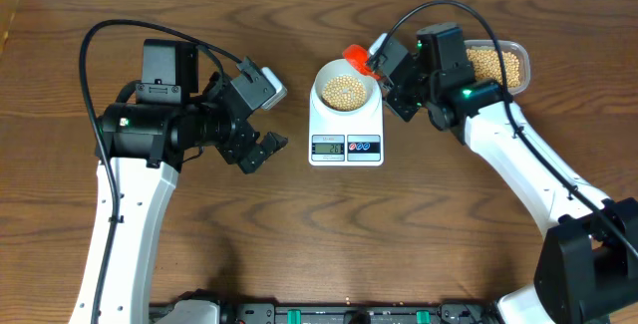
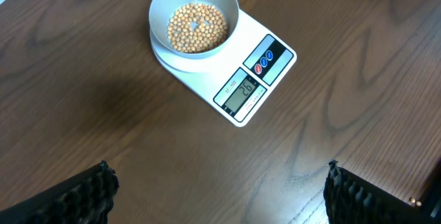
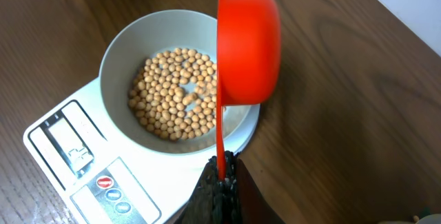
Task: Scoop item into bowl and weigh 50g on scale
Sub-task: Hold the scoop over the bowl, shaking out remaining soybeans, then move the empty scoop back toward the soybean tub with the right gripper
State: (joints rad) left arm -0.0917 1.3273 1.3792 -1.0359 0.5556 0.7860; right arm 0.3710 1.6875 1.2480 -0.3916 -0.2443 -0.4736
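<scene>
Red scoop [image 3: 248, 45], clamped by its handle in the right gripper [image 3: 222, 176], tips over the bowl [image 3: 120, 58]; soybeans [image 3: 176, 93] cover its bottom, atop the scale [image 1: 344, 148] near the table's middle. The clear tub [image 1: 495, 63] sits just right of that gripper. The left gripper [image 2: 220, 196] gapes empty, farther off.

Beans [image 2: 198, 26] in bowl [image 2: 160, 7] on scale [image 2: 207, 83]

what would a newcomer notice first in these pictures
The bright red scoop, held by the right gripper, is tipped at the rim of the white bowl. The bowl holds tan beans and sits on the scale in the middle of the table. The left gripper hangs open, apart from the scale.
</scene>
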